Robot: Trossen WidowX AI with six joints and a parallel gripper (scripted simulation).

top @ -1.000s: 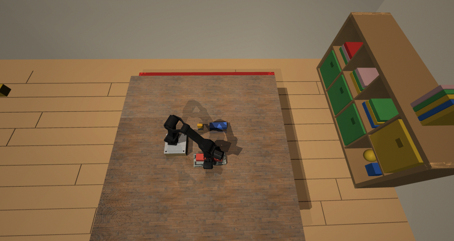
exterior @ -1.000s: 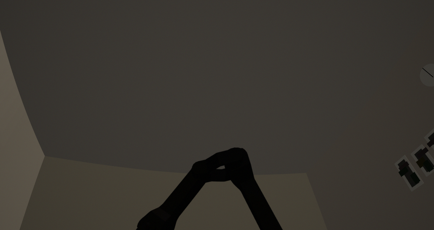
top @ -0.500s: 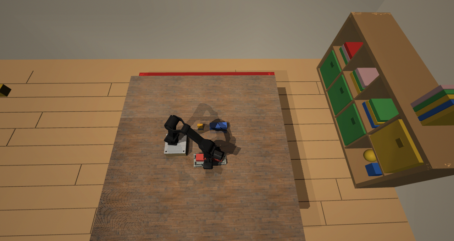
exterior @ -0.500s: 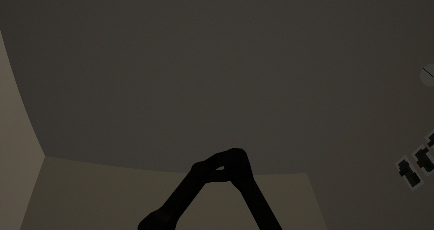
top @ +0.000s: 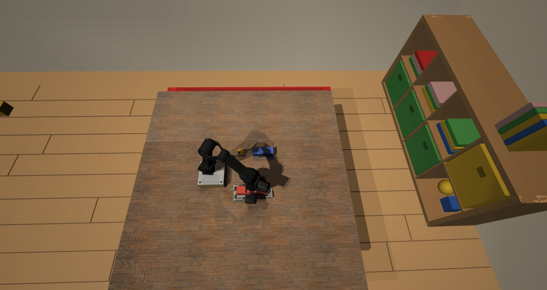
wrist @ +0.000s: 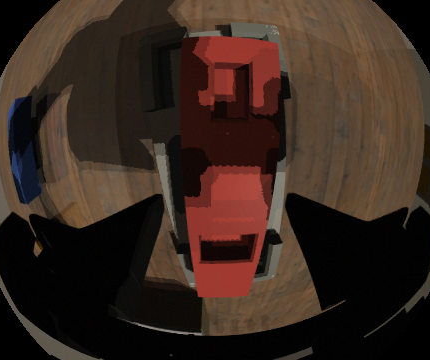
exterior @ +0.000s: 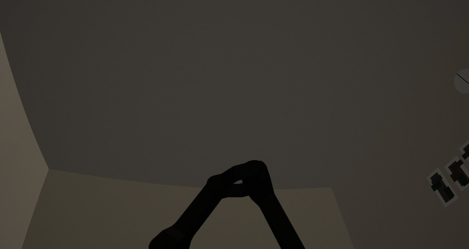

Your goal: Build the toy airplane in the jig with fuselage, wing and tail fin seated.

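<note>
Your black parallel-jaw gripper (top: 257, 191) (wrist: 226, 200) stands wide open, gripping nothing; one red block fuselage (top: 241, 190) (wrist: 230, 150) lies between its fingers, over one grey cradle (top: 236, 198) (wrist: 275, 260). Its long axis parallels the desk's (top: 229, 250) (wrist: 335, 125) far edge, tapered tail leftward. Farther: one blue wing (top: 263, 151) (wrist: 25, 155), one yellow fin (top: 240, 151) (wrist: 39, 245).

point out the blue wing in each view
top: the wing lies near the middle of the picture, above the jig
exterior: not in it
wrist: at the far left edge, left of the jig
shared landmark: the red fuselage at the jig, in top and wrist only; exterior shares just the black arm with top
</note>
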